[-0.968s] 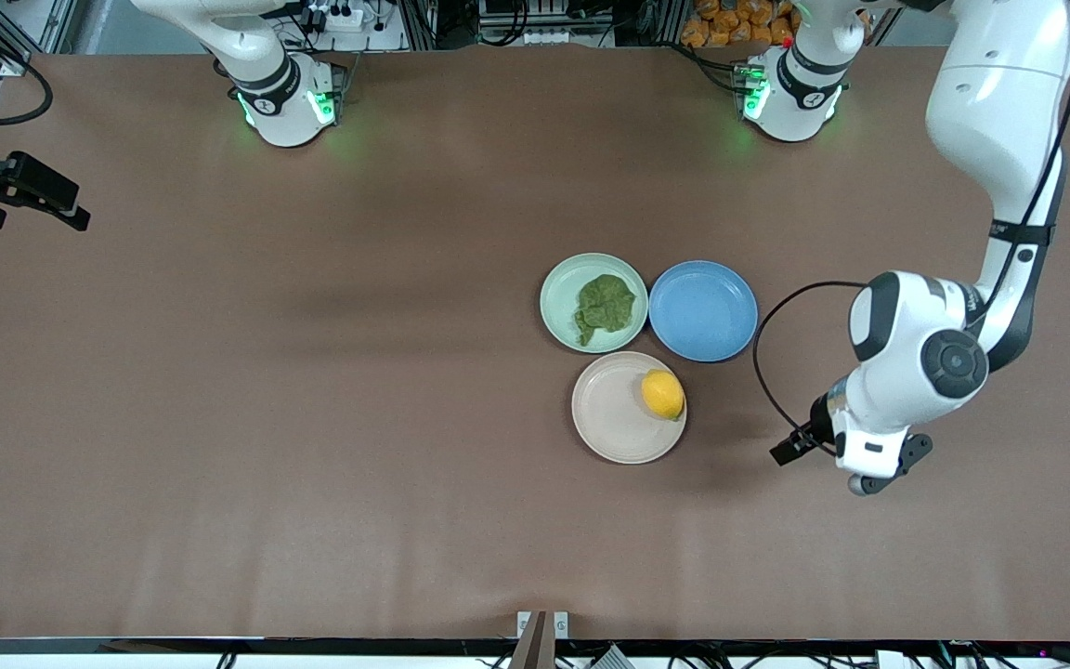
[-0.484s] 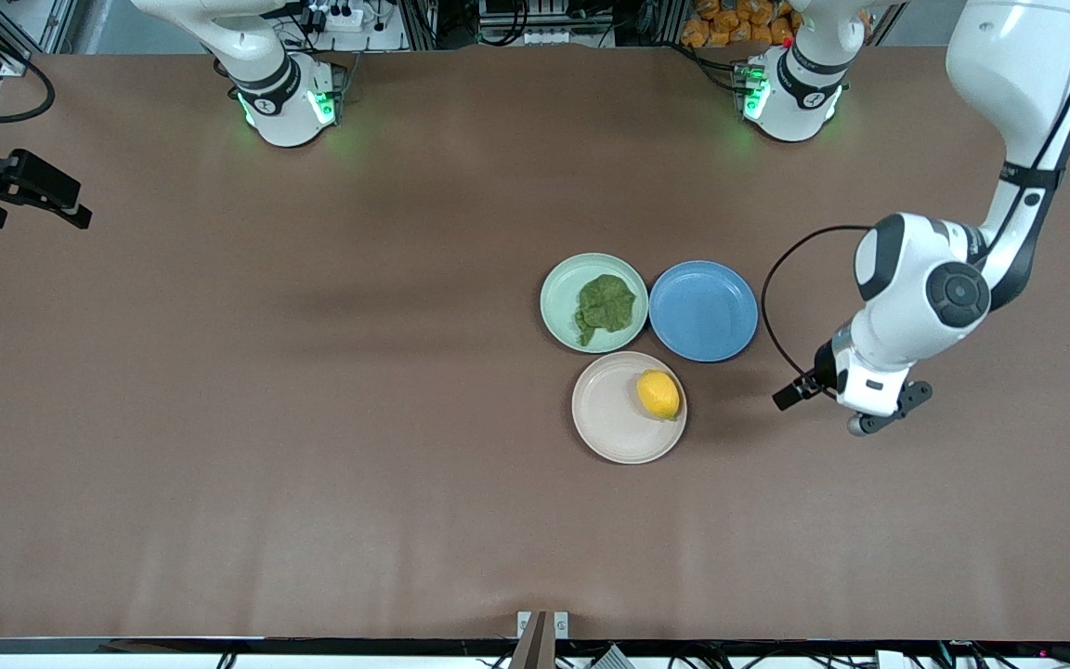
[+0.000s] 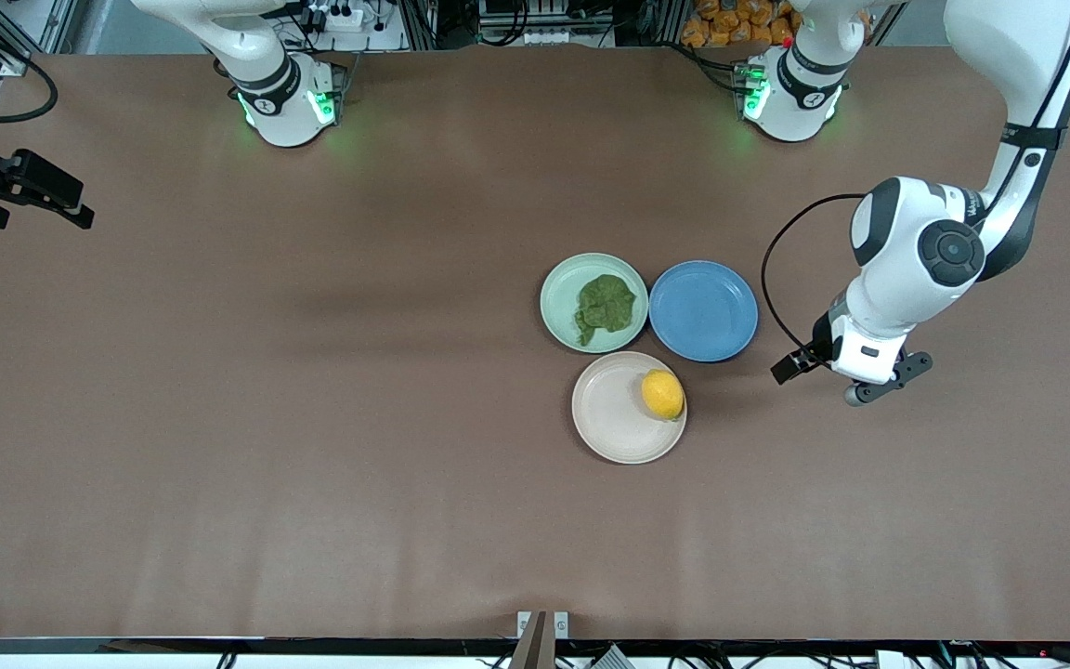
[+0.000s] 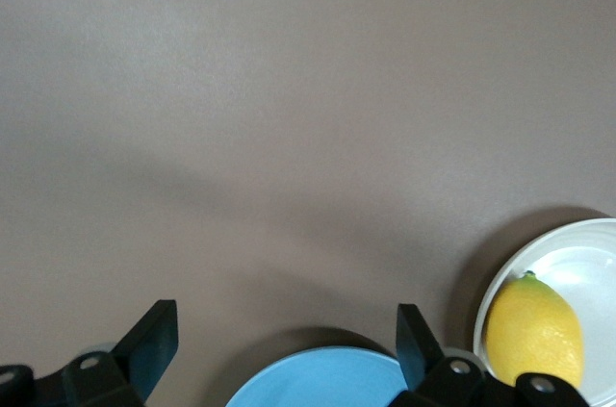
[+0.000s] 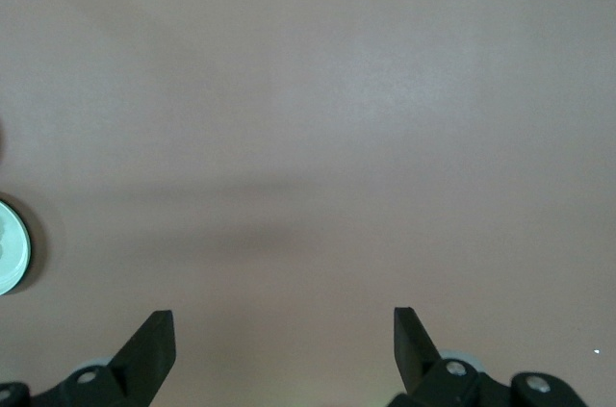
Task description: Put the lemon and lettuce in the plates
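Now that the left hand (image 3: 855, 386), fingers spread and empty, has pulled back over bare surface (image 3: 312, 465) at 3 o'clock of the plates, the lemon (image 3: 662, 394) rests on the beige plate (image 3: 605, 413), the lettuce (image 3: 605, 307) on the mint plate (image 3: 558, 297), and the right hand (image 5: 284, 354) waits, parted, so the task looks done.

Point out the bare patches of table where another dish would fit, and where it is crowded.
Bare: the wide stretch of table toward the right arm's end, and the strip nearer the front camera than the beige plate. Crowded: the mint plate with lettuce, blue plate and beige plate with lemon sit clustered. The left claw hangs open beside them.
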{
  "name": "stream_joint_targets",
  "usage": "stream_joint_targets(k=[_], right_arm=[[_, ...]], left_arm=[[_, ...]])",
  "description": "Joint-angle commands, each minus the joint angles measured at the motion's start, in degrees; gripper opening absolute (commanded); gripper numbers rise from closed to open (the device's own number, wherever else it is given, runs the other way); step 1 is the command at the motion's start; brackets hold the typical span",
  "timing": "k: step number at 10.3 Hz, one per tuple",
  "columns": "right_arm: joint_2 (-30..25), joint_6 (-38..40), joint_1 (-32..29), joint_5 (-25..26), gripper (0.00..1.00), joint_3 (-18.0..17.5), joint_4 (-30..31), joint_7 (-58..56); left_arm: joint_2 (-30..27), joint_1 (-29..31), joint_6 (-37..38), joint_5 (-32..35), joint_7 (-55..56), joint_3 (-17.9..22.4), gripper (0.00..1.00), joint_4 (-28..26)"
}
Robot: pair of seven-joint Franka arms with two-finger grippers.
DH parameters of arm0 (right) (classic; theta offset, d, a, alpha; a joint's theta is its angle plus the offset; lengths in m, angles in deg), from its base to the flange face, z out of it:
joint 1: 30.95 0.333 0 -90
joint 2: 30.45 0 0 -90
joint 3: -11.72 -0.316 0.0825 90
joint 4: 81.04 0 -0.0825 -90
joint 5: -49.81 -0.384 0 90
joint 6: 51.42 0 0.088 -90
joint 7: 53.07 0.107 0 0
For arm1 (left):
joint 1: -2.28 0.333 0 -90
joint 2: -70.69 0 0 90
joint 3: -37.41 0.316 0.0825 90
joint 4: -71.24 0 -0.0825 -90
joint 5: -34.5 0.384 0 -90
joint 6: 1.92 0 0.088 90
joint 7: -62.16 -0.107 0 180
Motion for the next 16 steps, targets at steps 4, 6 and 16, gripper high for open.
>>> stream_joint_targets(k=[4, 6, 16], right_arm=[[-3.86, -1.99, -0.30, 0.91, 1.00, -1.78, 5.51, -0.65], [-3.86, -1.81, -0.30, 0.91, 1.00, -1.52, 5.60, -3.18], [-4.03, 1.27, -0.47, 2.49, 1.00, -0.72, 5.25, -7.24]], left_arm=[[-1.73, 3.81, 1.47, -0.92, -8.92, -0.05, 1.00, -1.19], [-3.65, 4.78, 9.35, -0.74, -10.42, 0.04, 1.00, -1.71], [-13.87, -7.17, 13.34, -2.94, -15.44, 12.08, 1.00, -1.49]])
